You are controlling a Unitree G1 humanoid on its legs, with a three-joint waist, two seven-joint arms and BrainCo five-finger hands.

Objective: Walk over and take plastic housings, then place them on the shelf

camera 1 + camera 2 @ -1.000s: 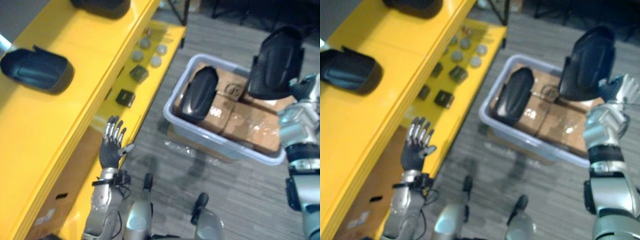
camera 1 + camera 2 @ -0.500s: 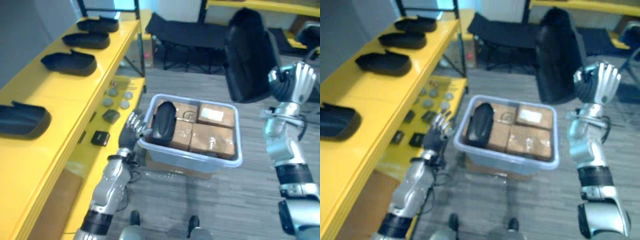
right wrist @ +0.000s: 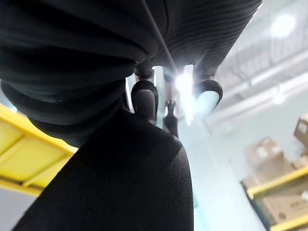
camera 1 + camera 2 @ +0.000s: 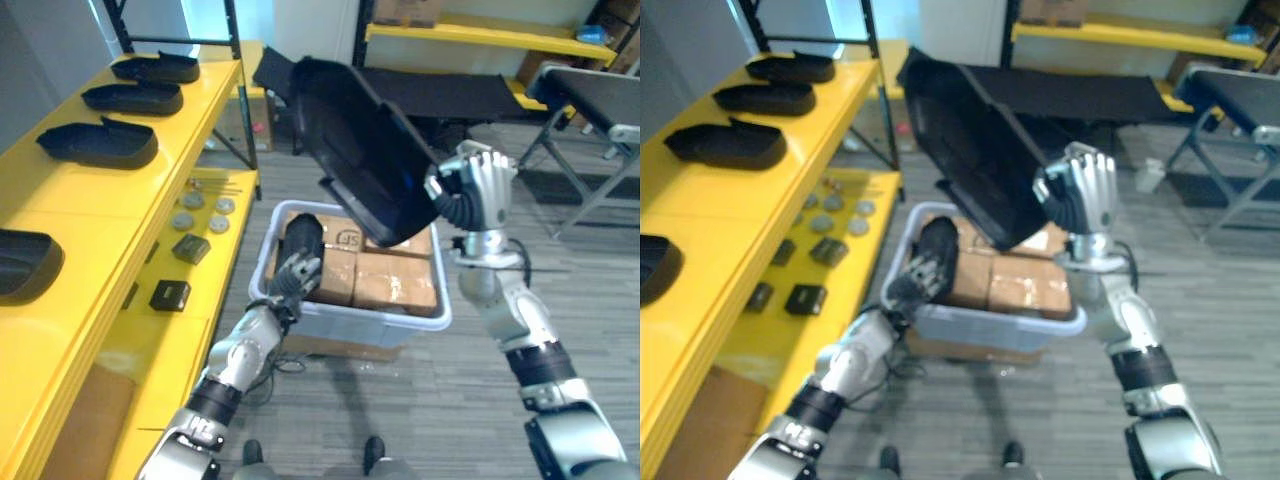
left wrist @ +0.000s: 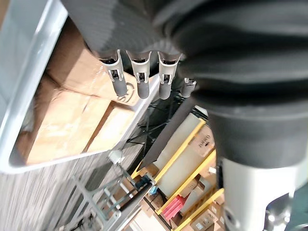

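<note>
Black plastic housing (image 4: pixel 365 150) is up in the air over the grey bin (image 4: pixel 360 322), my right hand (image 4: pixel 480 190) curled round one edge, left hand (image 4: pixel 297 272) slack-fingered and empty at the bin rim, so I reckon swinging toward the yellow shelf (image 4: pixel 90 215) could lever it loose.

Black housing (image 4: pixel 360 150), yellow shelf (image 4: pixel 105 215), pale-grey bin (image 4: pixel 345 318).

My right hand (image 4: pixel 478 190) has swung the black plastic housing (image 4: pixel 360 160) from upright at my right to a tilt above the grey bin (image 4: pixel 345 322). My left hand (image 4: pixel 297 275) has gone from the yellow shelf (image 4: pixel 100 215) to the bin's rim.
</note>
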